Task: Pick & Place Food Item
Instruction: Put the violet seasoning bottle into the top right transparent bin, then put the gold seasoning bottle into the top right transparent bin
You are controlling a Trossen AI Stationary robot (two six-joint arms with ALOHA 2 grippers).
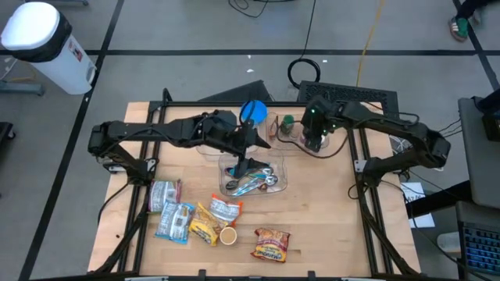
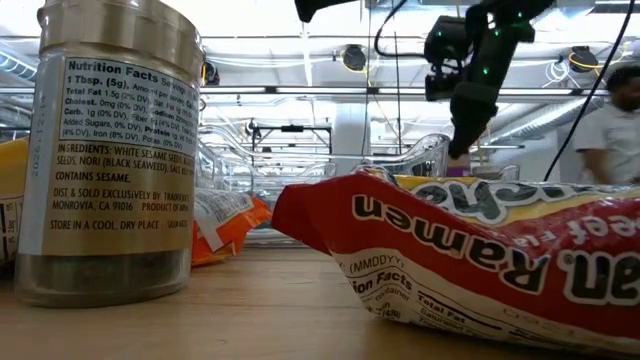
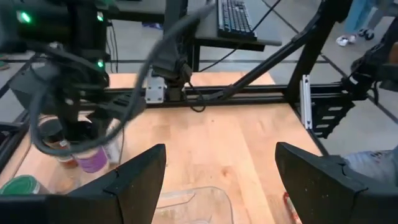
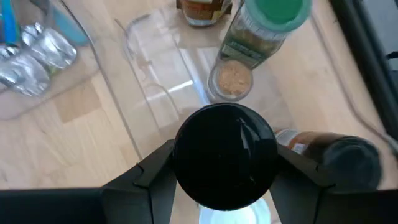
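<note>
My right gripper (image 4: 225,167) hangs over the clear bin (image 1: 316,144) at the table's far right, shut on a jar with a round black lid (image 4: 225,149). Under it in the bin stand a green-lidded jar (image 4: 267,28) and a small jar of tan grains (image 4: 231,79). A dark jar (image 4: 329,155) stands upright there. My left gripper (image 1: 244,160) is open at mid-table above a clear tray (image 1: 275,186) of silver spoons (image 1: 254,183), nothing between its fingers (image 3: 134,183). Food packets (image 1: 173,221) and a red ramen pack (image 1: 271,243) lie near the front edge. My right gripper pinches the jar between its two fingers, one on each side just under the black lid (image 4: 186,158). The fingers come from above, slanting down, and the lid faces the wrist. The lid hides the jar's body. The jar is lifted clear above the bin.
A blue round thing (image 1: 252,111) stands at the far middle. A seasoning jar (image 2: 110,150) and the ramen pack (image 2: 480,250) fill the near edge in the low view. Black frame rails (image 1: 361,168) run along the table's sides. A person (image 2: 615,120) stands beyond the table.
</note>
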